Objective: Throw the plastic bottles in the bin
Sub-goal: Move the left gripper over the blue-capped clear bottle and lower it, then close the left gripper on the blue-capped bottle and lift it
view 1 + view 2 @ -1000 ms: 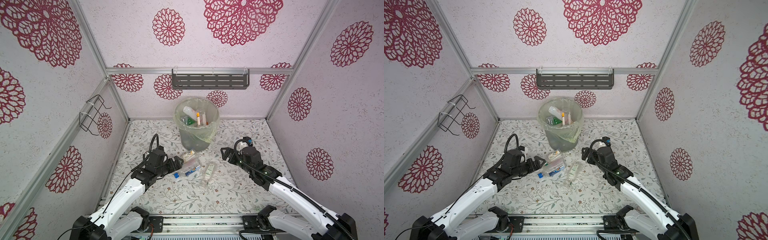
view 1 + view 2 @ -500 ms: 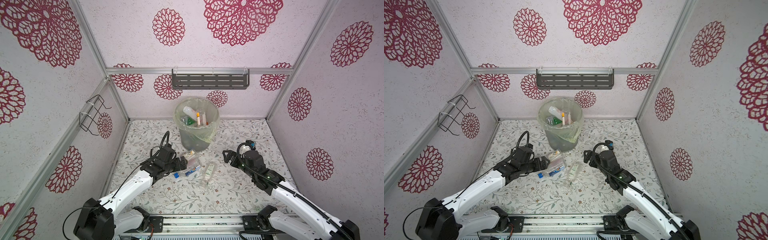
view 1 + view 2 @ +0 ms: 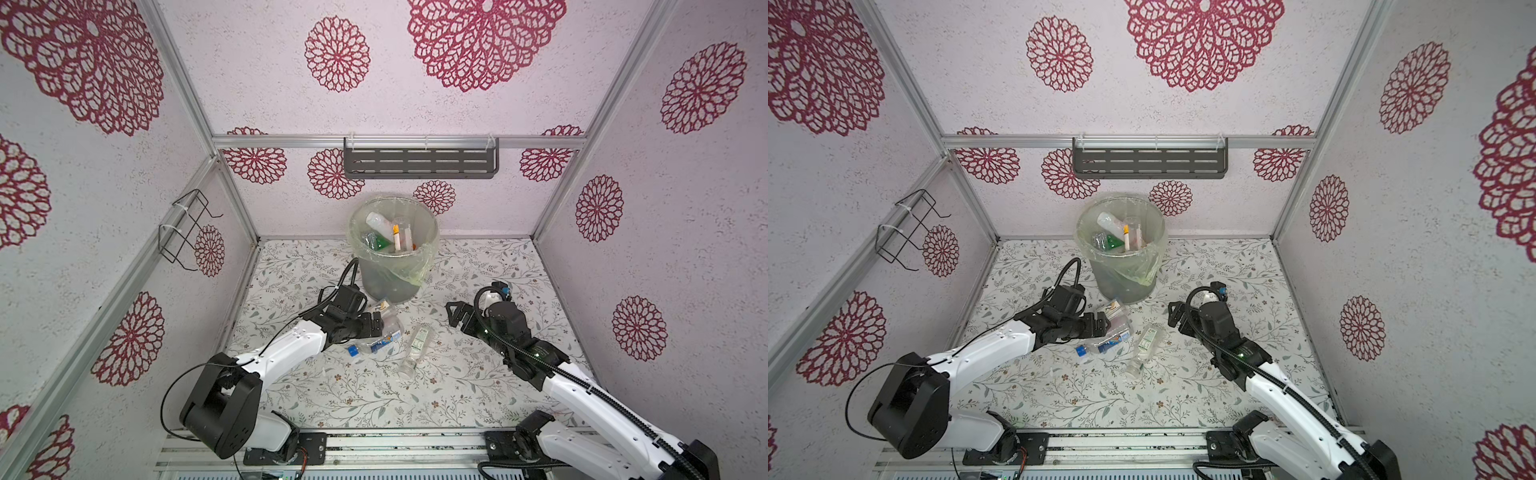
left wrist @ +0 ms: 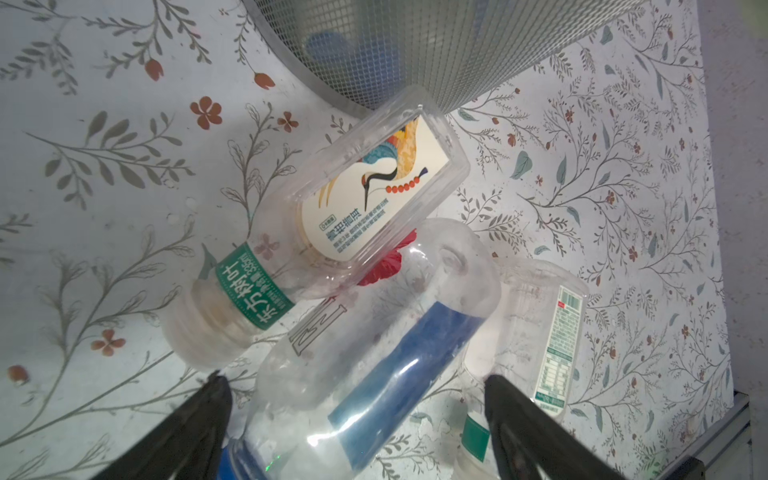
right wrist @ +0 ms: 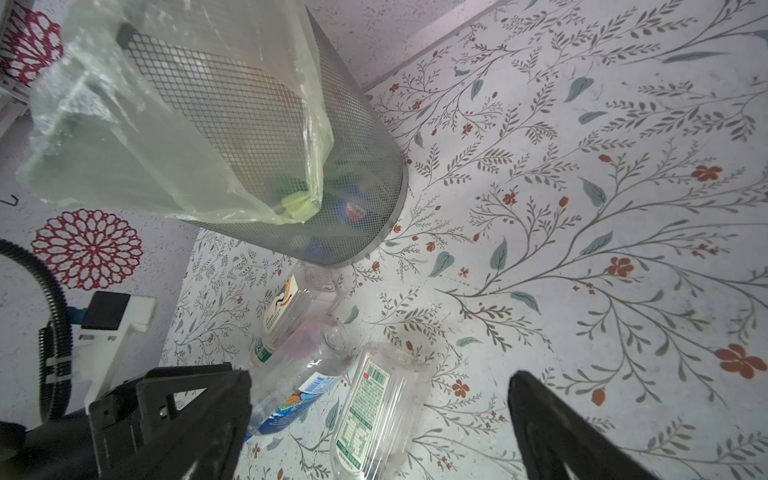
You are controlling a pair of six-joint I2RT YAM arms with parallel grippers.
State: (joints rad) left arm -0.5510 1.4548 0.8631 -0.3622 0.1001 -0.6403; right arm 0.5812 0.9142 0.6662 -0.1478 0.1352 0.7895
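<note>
The bin (image 3: 431, 253) (image 3: 1100, 266) stands at the back middle, lined with a yellowish bag, with several plastic bottles (image 3: 384, 235) inside. Three bottles lie in front of it. A blue-label bottle (image 3: 376, 345) (image 4: 374, 353) lies between the jaws of my left gripper (image 3: 376, 325) (image 4: 355, 386), which is open and not closed on it. A crane-label bottle (image 4: 365, 195) (image 5: 286, 311) rests against the bin's mesh wall (image 4: 415, 41). A green-and-white-label bottle (image 3: 417, 343) (image 5: 374, 407) lies to the right. My right gripper (image 3: 455, 316) (image 5: 380, 382) hovers open to the right of this bottle, holding nothing.
A dark slotted shelf (image 3: 419, 162) hangs on the back wall above the bin. A black wire rack (image 3: 187, 228) is on the left wall. Walls close in the floral floor (image 3: 478, 374) on three sides. A metal rail (image 3: 374, 449) runs along the front.
My left arm has reached forward and right, bringing its open jaws around the blue-label bottle. The right gripper has sunk a little toward the floor. The bottles have not moved.
</note>
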